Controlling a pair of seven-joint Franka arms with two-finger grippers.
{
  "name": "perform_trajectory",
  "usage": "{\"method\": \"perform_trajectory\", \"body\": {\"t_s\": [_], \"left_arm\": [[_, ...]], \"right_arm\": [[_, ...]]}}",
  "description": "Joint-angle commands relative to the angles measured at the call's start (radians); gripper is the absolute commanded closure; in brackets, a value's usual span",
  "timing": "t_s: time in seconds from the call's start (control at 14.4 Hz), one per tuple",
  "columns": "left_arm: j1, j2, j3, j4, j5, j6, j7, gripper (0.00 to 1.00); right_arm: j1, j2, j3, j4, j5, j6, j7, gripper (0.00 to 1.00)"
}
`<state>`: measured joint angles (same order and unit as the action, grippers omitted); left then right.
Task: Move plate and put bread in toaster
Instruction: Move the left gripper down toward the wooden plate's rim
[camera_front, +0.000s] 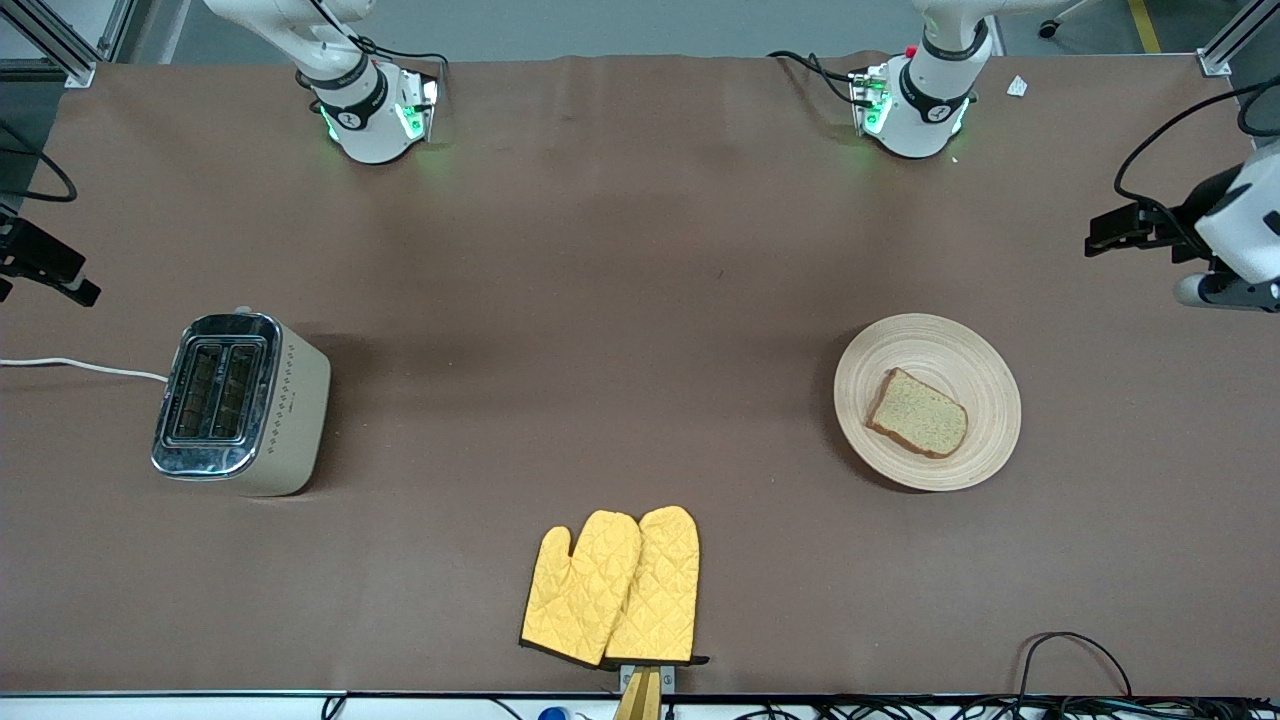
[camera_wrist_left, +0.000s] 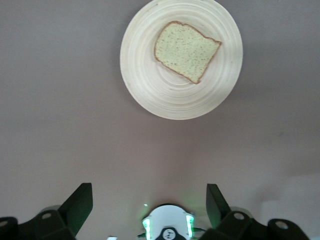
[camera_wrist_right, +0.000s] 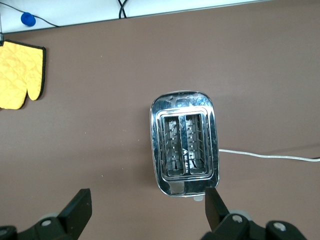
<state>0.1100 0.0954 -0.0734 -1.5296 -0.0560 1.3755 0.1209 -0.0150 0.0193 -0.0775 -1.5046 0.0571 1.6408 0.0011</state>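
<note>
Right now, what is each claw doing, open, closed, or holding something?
Left claw: open, holding nothing, up over bare table short of the plate.
Right claw: open, holding nothing, above the toaster.

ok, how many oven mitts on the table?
2. Both oven mitts lie side by side, overlapping, at the table edge nearest the front camera, between the toaster and plate. Nothing seems to hide more.

No readable text, brand or number anywhere. Only signs: small round black logo mark on each white arm base (camera_front: 352, 118) (camera_front: 934, 113), lettering on top of the toaster and small marks on its side, all too small to make out.
</note>
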Motion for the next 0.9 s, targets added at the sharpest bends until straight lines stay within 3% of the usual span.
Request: {"method": "perform_trajectory", "body": {"t_s": [0.0, 0.21, 0.49, 0.83], "left_arm": [[0.147, 0.021, -0.002, -0.046, -0.111, 0.061, 0.193, 0.0], [0.27, 0.107, -0.002, -0.078, -0.234, 0.115, 0.42, 0.0], [0.304, 0.341, -0.002, -0.078, -0.385, 0.212, 0.574, 0.0], [0.301, 0.532, -0.006, -0.067, -0.476, 0.309, 0.617, 0.0]], "right_arm": [[-0.002, -0.012, 0.01, -0.011, 0.004, -0.038, -0.006, 0.0], [0.0, -0.001, 0.01, -0.016, -0.045, -0.052, -0.007, 0.0], [-0.008, 0.01, 0.012, -0.006, -0.069, -0.045, -0.009, 0.0], [-0.003, 0.01, 0.012, -0.005, -0.068, -0.044, -0.006, 0.0]]}}
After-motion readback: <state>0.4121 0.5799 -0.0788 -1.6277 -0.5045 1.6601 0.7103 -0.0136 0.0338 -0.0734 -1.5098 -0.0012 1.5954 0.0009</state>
